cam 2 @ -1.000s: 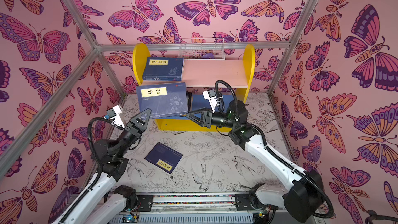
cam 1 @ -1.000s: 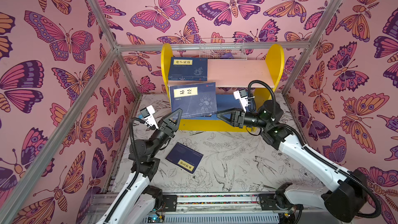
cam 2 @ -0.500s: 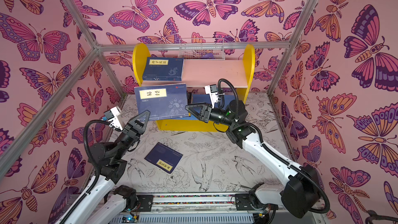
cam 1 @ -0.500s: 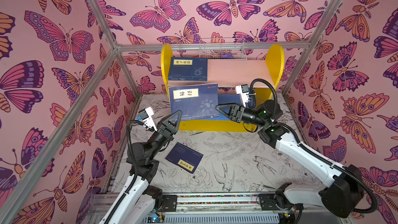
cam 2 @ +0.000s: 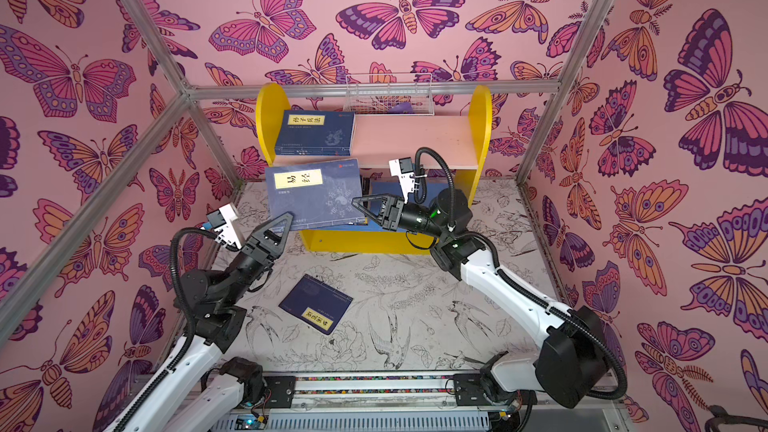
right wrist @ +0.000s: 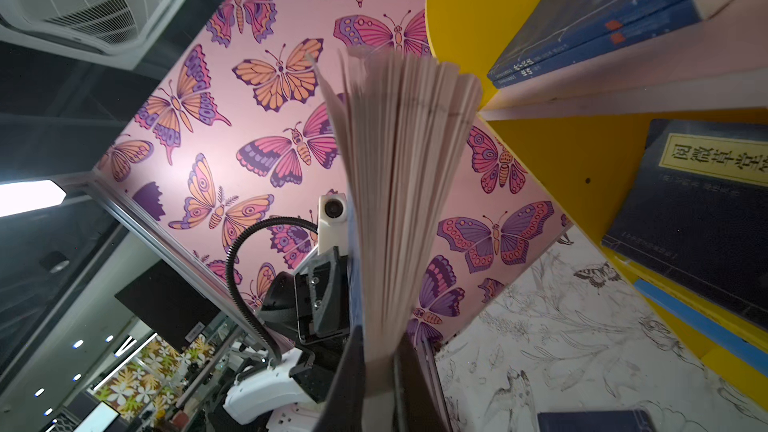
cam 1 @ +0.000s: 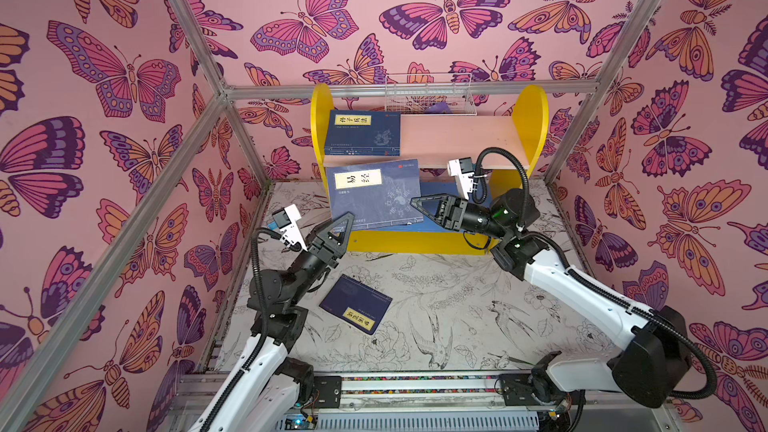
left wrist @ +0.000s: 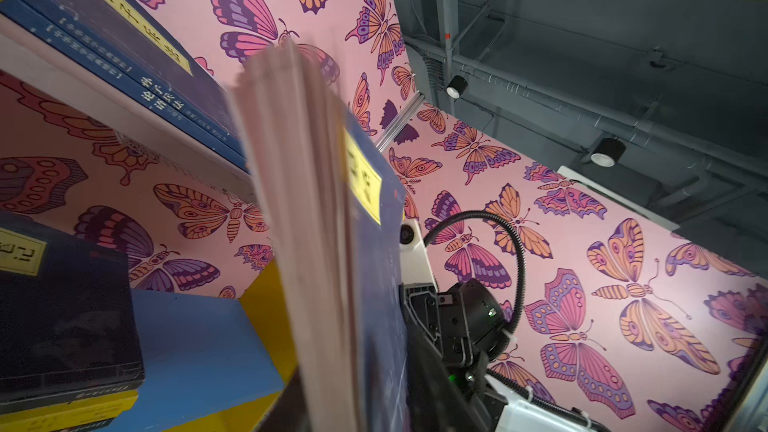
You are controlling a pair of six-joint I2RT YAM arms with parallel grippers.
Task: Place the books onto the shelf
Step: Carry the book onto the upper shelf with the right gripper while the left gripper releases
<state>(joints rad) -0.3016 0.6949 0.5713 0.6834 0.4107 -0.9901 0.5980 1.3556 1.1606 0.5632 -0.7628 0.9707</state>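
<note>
A navy book (cam 1: 372,195) with a yellow label hangs upright in front of the shelf (cam 1: 530,126). My right gripper (cam 1: 414,201) is shut on its right edge; in the right wrist view the fingers (right wrist: 353,384) pinch the fanned pages (right wrist: 399,184). My left gripper (cam 1: 350,216) is at the book's lower left corner, its jaws standing apart around the page block (left wrist: 307,243). More navy books (cam 1: 365,132) lie stacked on the pink upper board (cam 1: 457,139). Another book (right wrist: 698,209) lies on the blue lower board (left wrist: 195,338). One navy book (cam 1: 356,304) lies flat on the table.
A white wire basket (cam 1: 428,95) stands behind the shelf's top. Butterfly-patterned walls and aluminium frame posts (cam 1: 199,126) close in the cell on three sides. The floral table surface (cam 1: 457,317) spreads to the right of the lying book.
My right gripper moved left and up and closed on the book's right edge. The left jaws have spread apart at the book's lower left corner. The book has barely moved.
</note>
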